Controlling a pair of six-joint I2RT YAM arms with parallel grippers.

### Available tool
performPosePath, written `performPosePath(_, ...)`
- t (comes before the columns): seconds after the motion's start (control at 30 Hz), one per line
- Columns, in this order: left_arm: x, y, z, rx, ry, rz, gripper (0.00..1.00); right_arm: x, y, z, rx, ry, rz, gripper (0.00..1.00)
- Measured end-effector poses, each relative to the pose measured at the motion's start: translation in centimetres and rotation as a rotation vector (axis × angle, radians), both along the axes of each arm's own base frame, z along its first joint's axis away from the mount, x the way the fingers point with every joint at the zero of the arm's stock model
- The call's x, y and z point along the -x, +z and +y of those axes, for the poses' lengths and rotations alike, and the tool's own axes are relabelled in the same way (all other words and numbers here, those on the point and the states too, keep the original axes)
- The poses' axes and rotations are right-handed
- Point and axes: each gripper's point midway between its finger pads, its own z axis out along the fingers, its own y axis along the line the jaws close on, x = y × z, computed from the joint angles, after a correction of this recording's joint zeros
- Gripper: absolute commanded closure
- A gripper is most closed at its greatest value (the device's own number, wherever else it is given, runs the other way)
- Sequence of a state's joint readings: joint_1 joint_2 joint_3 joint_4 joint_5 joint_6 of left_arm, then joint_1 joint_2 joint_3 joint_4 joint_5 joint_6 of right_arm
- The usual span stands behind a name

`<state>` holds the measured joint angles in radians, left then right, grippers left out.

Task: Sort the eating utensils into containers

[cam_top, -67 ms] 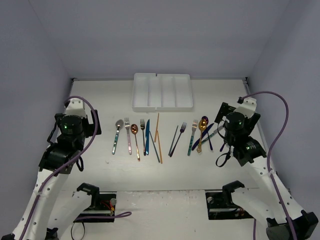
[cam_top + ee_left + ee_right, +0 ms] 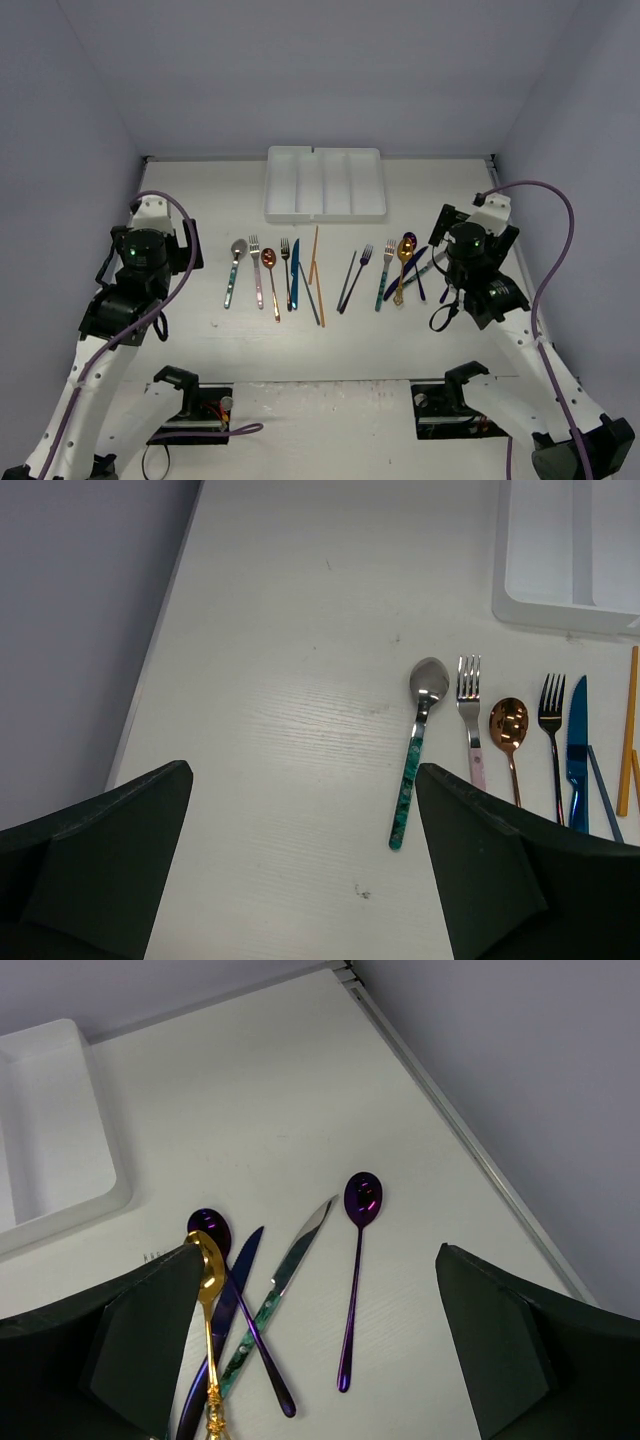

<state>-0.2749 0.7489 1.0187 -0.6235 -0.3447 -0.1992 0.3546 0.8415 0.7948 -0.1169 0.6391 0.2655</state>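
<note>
The utensils lie in a row on the table in front of the white tray, which holds nothing. From the left they are a teal-handled spoon, a pink-handled fork, a copper spoon, a black fork, a blue knife, a blue chopstick, orange chopsticks, a black chopstick, a dark purple fork, a teal-handled fork, a gold spoon and purple pieces. My left gripper is open and empty above bare table, left of the teal-handled spoon. My right gripper is open and empty above a purple spoon, a teal-handled knife and the gold spoon.
Grey walls close the table on the left, right and back. The left wrist hovers left of the row and the right wrist right of it. The purple spoon, knives and gold spoon on the right cross one another.
</note>
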Motion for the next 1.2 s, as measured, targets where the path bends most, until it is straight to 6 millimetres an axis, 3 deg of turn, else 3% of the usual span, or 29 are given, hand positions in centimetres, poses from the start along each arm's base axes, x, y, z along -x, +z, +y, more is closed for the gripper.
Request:
performPosePath(0.2, -0.4, -0.6, -0.2, 0.002, 0.003, 0.025, 0.08, -0.5, -1.2, -0.2, 0.0, -0.04, 0.032, 0.0)
performPosePath(0.4, -0.7, -1.1, -0.7, 0.025, -0.01, 0.04, 0.08, -0.7, -3.7, -0.6, -0.052, -0.129, 0.083, 0.0)
performPosePath(0.5, -0.5, -0.8, -1.0, 0.046, -0.018, 0.027, 0.08, -0.9, -5.1, -2.1, -0.111, -0.2, 0.103, 0.0)
performPosePath(0.6, -0.1, -0.3, -1.2, 0.071, -0.028, 0.003, 0.08, -0.7, -7.5, -4.8, -0.192, -0.304, 0.14, 0.01)
performPosePath(0.73, 0.4, -0.3, -1.7, 0.114, -0.047, -0.013, 0.08, 0.4, -12.5, -6.9, -0.295, -0.405, 0.252, 0.12)
performPosePath(0.87, 0.9, -0.9, -2.2, 0.151, -0.065, -0.013, 0.08, 0.7, -17.1, -6.6, -0.403, -0.429, 0.391, 0.28)
performPosePath(0.97, 1.2, -1.0, -2.5, 0.167, -0.076, -0.017, 0.08, 1.2, -20.2, -6.4, -0.456, -0.452, 0.494, 0.35)
performPosePath(1.07, 1.5, -1.3, -2.6, 0.177, -0.081, -0.018, 0.08, 1.5, -22.0, -6.1, -0.483, -0.466, 0.559, 0.41)
performPosePath(1.2, 1.9, -1.9, -2.8, 0.195, -0.089, -0.016, 0.08, 0.3, -22.8, -6.1, -0.485, -0.473, 0.587, 0.47)
